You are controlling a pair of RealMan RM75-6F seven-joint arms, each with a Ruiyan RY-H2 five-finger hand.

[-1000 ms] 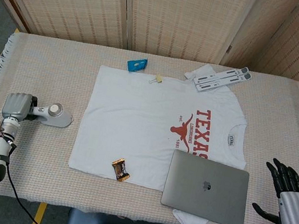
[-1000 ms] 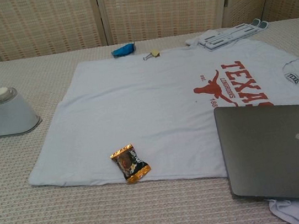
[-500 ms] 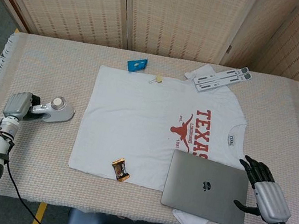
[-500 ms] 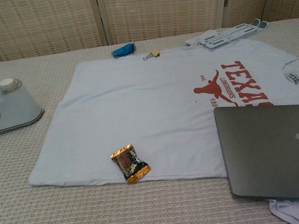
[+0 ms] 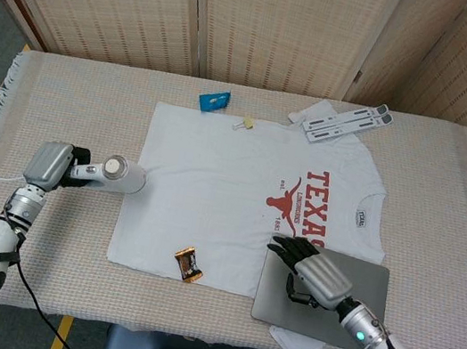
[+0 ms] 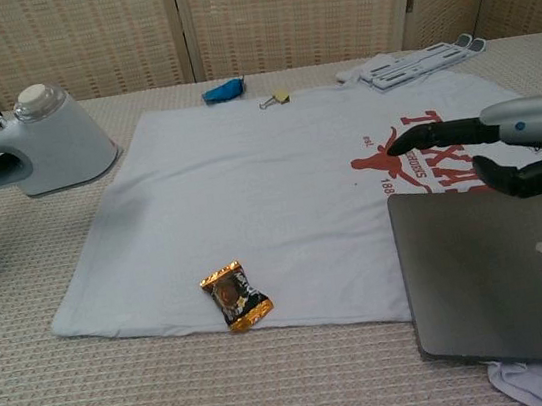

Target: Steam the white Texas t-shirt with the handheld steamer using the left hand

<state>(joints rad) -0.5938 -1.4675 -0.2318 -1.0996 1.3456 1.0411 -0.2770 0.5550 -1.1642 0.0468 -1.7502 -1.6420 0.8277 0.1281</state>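
Holding the handheld steamer point(image 5: 112, 175) by its handle in my left hand point(image 5: 50, 165), I have it lifted just off the counter point(image 5: 66, 100), its nose at the left edge of the white Texas t-shirt point(image 5: 213, 189), which lies flat mid-counter. My right hand point(image 5: 317, 275) hovers, fingers spread and holding nothing, over the closed laptop point(image 5: 344, 316) that covers the shirt's lower right corner. A snack wrapper point(image 5: 188, 264) sits on the near hem.

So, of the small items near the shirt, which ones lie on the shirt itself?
The snack packet, brown with gold ends, lies on the t-shirt near its front edge. The binder clip lies on the shirt at its far edge, the blue packet just beyond it.
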